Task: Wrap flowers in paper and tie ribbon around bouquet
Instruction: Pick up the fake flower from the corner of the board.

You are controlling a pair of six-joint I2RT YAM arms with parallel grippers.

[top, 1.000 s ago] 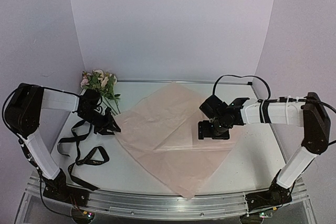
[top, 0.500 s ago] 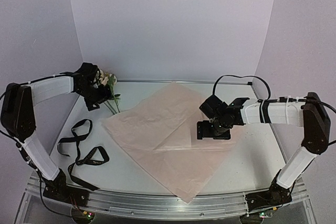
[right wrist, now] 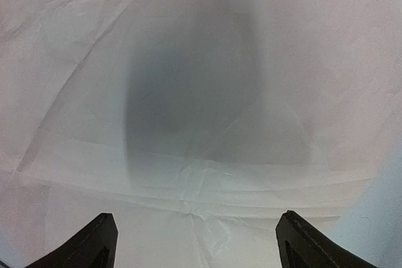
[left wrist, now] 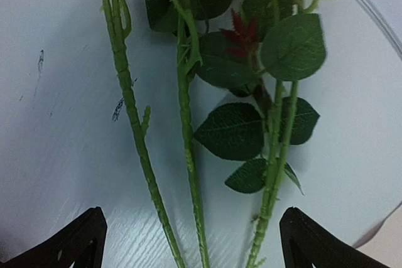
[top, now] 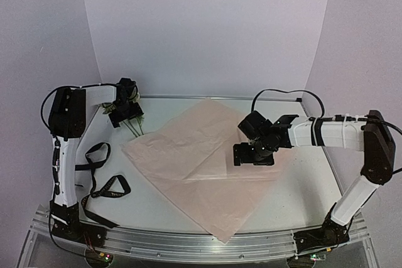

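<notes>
The flowers lie at the back left; only their green stems (top: 135, 129) show beneath my left gripper (top: 127, 119). In the left wrist view three thin stems (left wrist: 187, 123) and dark leaves (left wrist: 233, 131) run between the wide-apart fingertips (left wrist: 80, 243) of the left gripper (left wrist: 195, 250), which is open and hovers above them. The pink paper (top: 195, 155) lies spread flat in the middle. My right gripper (top: 253, 158) hangs open just over its right part, with creased paper (right wrist: 201, 174) between the jaws and nothing gripped. The black ribbon (top: 95, 180) lies looped at the front left.
White walls close in the back and both sides. The left arm's upper link (top: 66, 155) stands upright beside the ribbon. The table's metal front rail (top: 201, 243) runs along the near edge.
My left gripper has left the paper's left corner, swung back to the flowers and opened wide. The paper's left corner now lies flatter and farther left. The right gripper has barely shifted.
</notes>
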